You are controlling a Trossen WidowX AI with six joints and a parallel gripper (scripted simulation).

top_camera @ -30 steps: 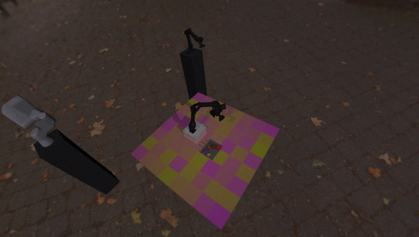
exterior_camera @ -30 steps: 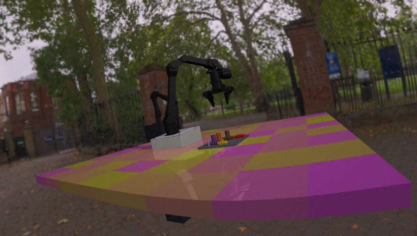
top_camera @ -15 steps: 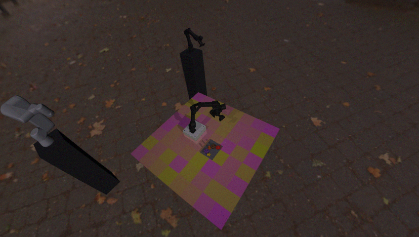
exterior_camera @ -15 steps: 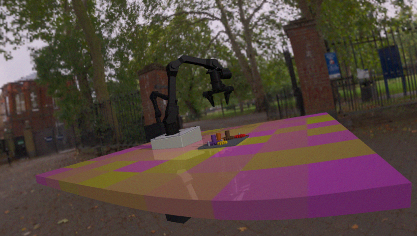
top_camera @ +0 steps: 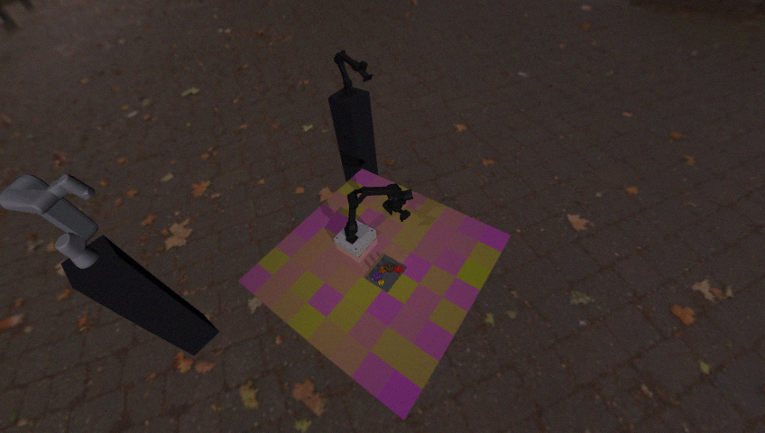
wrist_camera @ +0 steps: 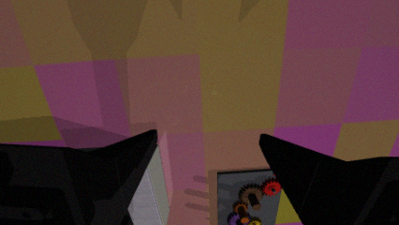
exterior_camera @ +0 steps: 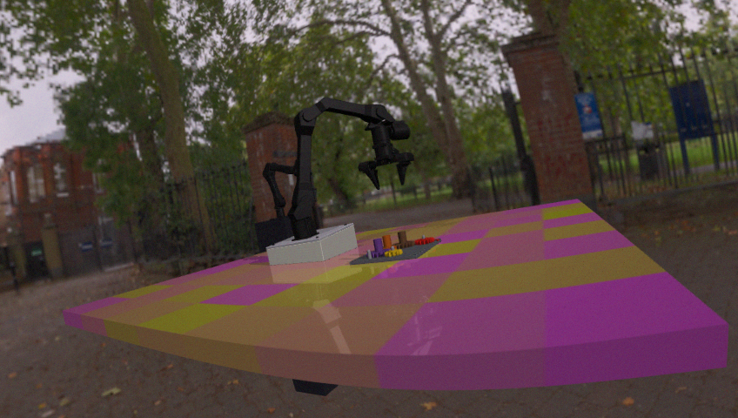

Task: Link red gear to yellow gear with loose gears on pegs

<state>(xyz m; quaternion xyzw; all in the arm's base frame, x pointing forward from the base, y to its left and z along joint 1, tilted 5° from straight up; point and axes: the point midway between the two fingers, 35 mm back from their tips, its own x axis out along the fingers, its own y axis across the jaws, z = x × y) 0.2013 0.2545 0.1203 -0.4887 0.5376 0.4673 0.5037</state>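
From the top view, the arm holds its gripper (top_camera: 403, 216) (exterior_camera: 389, 185) (wrist_camera: 209, 137) high over the table (top_camera: 410, 348) (exterior_camera: 466, 320) (wrist_camera: 243, 84), off to one side of the grey board (top_camera: 385, 287) (exterior_camera: 362, 260) (wrist_camera: 229, 180). On the board lie five gears: one red, one brown, one orange, one purple, one yellow. They curve in a chain from the red gear (top_camera: 400, 269) (exterior_camera: 424, 240) (wrist_camera: 272, 188) to the yellow gear (top_camera: 381, 282) (exterior_camera: 393, 252) (wrist_camera: 254, 223). Whether every pair of teeth meshes is too small to tell; a single gap there would leave the yellow gear still when the red one turns.

In the exterior view, three gears carry upright posts: the brown gear (top_camera: 390, 267) (exterior_camera: 402, 238) (wrist_camera: 250, 194), the orange gear (top_camera: 382, 270) (exterior_camera: 385, 241) (wrist_camera: 240, 207) and the purple gear (top_camera: 377, 276) (exterior_camera: 378, 246) (wrist_camera: 232, 218). A gear not pushed fully down could ride over its neighbour's teeth or tilt under load. The gripper hangs well above them, so a knock seems likely only if it were lowered again carelessly.

The wrist view shows two fingers spread about as wide as they go, with nothing between them. The board is partly cut off by the frame, so the lower gears cannot be fully checked there.
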